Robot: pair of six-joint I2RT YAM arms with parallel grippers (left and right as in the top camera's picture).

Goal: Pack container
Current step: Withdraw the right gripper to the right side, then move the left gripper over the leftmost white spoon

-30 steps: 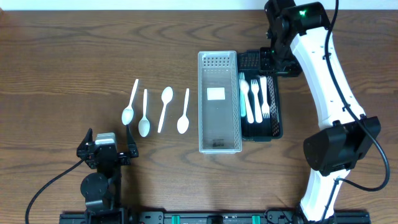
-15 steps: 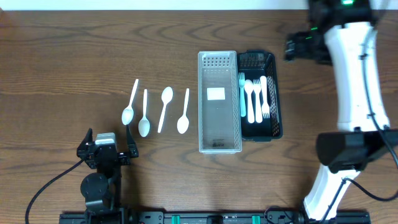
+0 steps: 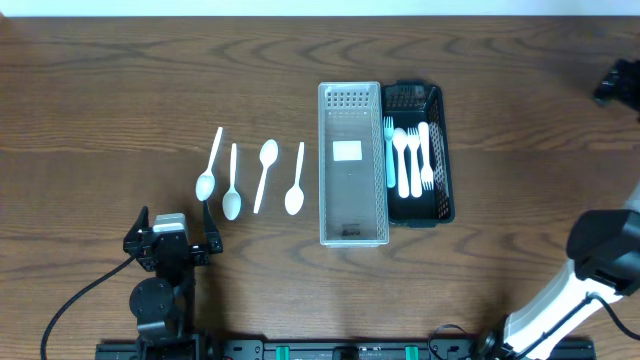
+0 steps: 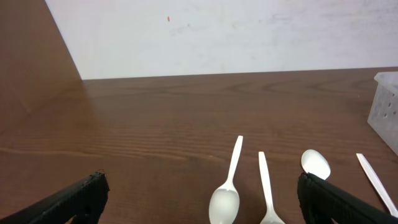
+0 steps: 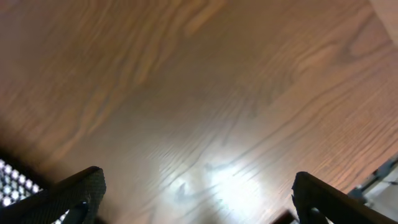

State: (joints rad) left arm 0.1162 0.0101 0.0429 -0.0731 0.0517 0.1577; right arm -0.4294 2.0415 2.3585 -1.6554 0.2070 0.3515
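Observation:
Several white plastic spoons [image 3: 264, 172] lie side by side on the wood table, left of a clear empty container [image 3: 352, 210]. A black mesh basket [image 3: 443, 150] beside it holds white forks [image 3: 412, 160] and a teal one. My left gripper [image 3: 173, 226] rests near the front edge, open and empty, in front of the spoons. In the left wrist view two of the spoons [image 4: 225, 202] lie between its open fingers [image 4: 74, 199]. My right gripper [image 3: 616, 86] is at the far right edge, well away from the basket. It is open and empty over bare wood [image 5: 199, 199].
The clear container's corner [image 4: 387, 106] shows at the right of the left wrist view, with a white wall behind the table. A bit of black mesh [image 5: 9, 177] shows at the lower left of the blurred right wrist view.
My right arm has swung from above the black basket's far end out to the far right edge of the table. The left arm, spoons and containers have not moved.

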